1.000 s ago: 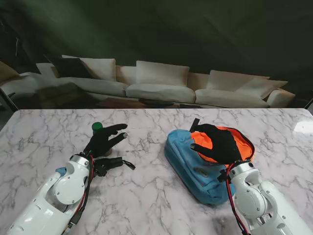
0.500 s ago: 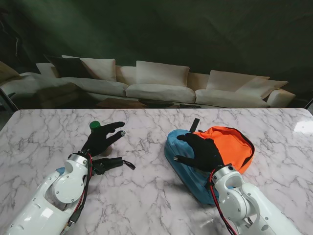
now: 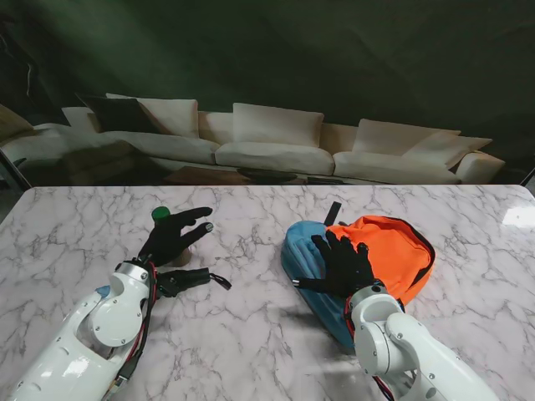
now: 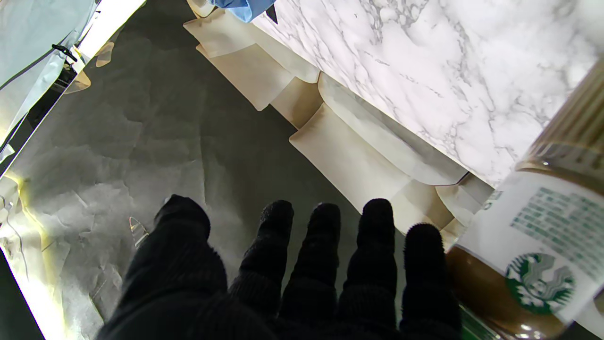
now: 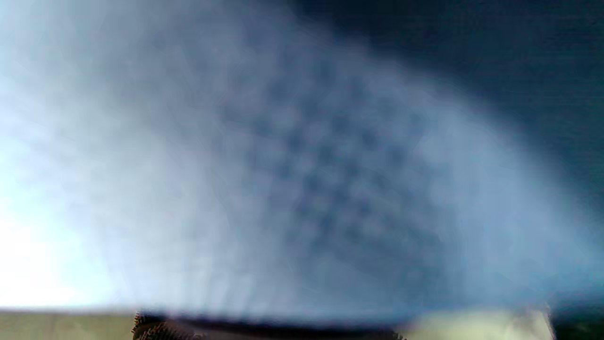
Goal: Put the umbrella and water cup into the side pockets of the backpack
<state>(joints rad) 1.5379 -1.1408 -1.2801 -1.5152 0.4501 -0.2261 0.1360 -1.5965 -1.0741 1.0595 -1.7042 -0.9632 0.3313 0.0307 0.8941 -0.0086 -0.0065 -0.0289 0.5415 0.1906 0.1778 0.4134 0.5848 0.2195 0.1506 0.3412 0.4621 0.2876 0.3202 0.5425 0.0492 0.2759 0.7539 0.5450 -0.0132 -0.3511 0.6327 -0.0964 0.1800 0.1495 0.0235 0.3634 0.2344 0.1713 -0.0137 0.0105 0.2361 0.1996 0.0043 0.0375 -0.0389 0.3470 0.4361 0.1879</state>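
Water cup (image 3: 164,224) stands upright on the worktop (image 3: 251,334), right beside our left hand (image 3: 174,238), fingers spread, holding nothing. Right hand (image 3: 341,263) lies splayed on the backpack (image 3: 311,267). Left wrist view shows the cup's label beside our little finger; right wrist view is only blur.

The right wrist view is a blue blur. The left hand (image 3: 173,238) hides most of the cup (image 3: 162,215). The frame edge crops the cup in the left wrist view.

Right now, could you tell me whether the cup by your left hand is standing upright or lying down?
Upright: the cup stands on the table, green cap on top, beside the left hand's spread fingers.
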